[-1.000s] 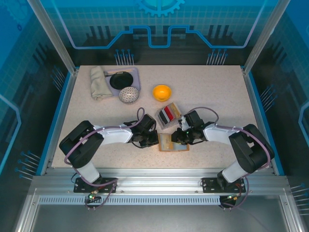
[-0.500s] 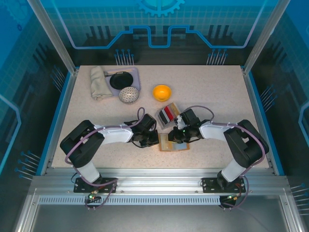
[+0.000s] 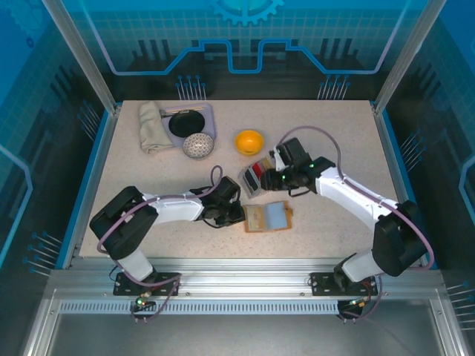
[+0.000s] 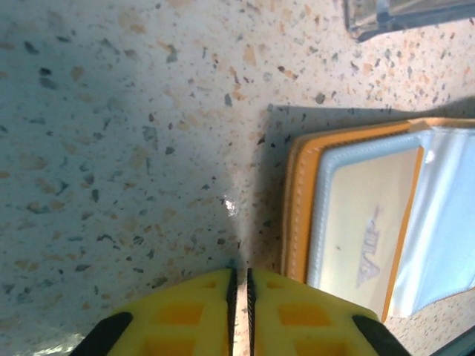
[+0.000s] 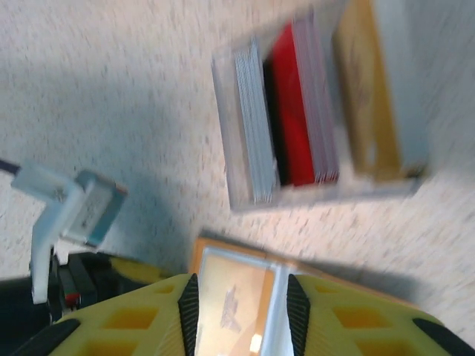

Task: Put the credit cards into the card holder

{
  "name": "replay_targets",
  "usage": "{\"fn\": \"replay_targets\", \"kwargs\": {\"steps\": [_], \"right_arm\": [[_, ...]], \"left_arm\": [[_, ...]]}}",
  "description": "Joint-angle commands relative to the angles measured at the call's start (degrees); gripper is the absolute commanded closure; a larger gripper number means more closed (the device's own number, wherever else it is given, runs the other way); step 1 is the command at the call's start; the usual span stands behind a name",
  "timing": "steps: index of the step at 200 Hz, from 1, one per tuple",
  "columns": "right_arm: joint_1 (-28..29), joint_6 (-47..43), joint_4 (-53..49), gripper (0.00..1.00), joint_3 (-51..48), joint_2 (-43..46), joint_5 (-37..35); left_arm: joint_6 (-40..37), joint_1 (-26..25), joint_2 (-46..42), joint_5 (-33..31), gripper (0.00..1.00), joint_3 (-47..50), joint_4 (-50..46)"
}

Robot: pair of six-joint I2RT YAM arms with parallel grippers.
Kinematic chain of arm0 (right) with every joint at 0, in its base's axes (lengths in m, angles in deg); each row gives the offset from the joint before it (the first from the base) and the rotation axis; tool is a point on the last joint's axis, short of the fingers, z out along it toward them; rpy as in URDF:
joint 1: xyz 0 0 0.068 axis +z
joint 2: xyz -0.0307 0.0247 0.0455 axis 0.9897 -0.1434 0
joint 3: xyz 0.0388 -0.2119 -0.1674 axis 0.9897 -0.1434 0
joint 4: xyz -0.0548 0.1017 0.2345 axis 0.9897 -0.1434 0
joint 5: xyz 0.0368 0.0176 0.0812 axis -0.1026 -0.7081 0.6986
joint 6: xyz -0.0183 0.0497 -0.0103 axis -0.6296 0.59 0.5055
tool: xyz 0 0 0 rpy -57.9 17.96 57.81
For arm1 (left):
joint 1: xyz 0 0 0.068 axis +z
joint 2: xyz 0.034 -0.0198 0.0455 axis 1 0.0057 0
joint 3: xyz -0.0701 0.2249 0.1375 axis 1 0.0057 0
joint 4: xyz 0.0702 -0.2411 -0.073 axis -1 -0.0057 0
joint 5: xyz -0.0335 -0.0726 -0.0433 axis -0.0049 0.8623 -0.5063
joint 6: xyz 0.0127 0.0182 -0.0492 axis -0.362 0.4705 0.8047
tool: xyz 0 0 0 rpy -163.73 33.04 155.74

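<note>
From above, we see the open wallet [image 3: 268,217] lying flat on the table [image 3: 334,133] near the front edge, with pale blue lining [image 3: 276,216] on its right half. The left gripper [image 3: 237,213] sits low, just beside the wallet's left edge. The right gripper [image 3: 269,176] hangs over the grey tray [image 3: 249,182], where more cards [image 3: 257,173] stand on edge. An orange bowl [image 3: 249,141] sits just behind the tray.

In the left wrist view, we see the left gripper [image 4: 239,297] with its jaws all but together: only a thin slit, nothing in it. The wallet [image 4: 297,200] lies just to its right, with a beige card [image 4: 364,230] in the left pocket and the blue lining [image 4: 449,222] beside it.

In the right wrist view, which is blurred, we see the right gripper [image 5: 243,297] with its jaws apart and empty. Above them the tray [image 5: 237,178] holds red, black, beige and pale cards [image 5: 297,111]. The wallet [image 5: 215,256] shows between the fingers [image 5: 148,319], below the tray.
</note>
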Motion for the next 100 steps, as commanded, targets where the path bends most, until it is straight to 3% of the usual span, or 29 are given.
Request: {"fn": "replay_targets", "kwargs": {"steps": [1, 34, 100], "right_arm": [[0.6, -8.8, -8.1, 0.64, 6.7, -4.9, -7.3], [2.3, -13.4, -12.0, 0.65, 15.9, -14.0, -10.6], [5.3, -16.9, -16.8, 0.67, 27.6, -27.3, -18.4]], "left_arm": [[-0.6, 0.0, -3.4, -3.7, 0.8, 0.7, -2.9], [-0.4, 1.2, -6.8, -4.6, 0.69, 0.4, -3.3], [1.3, 6.0, -9.6, -3.4, 0.6, 0.2, -2.3]]}}
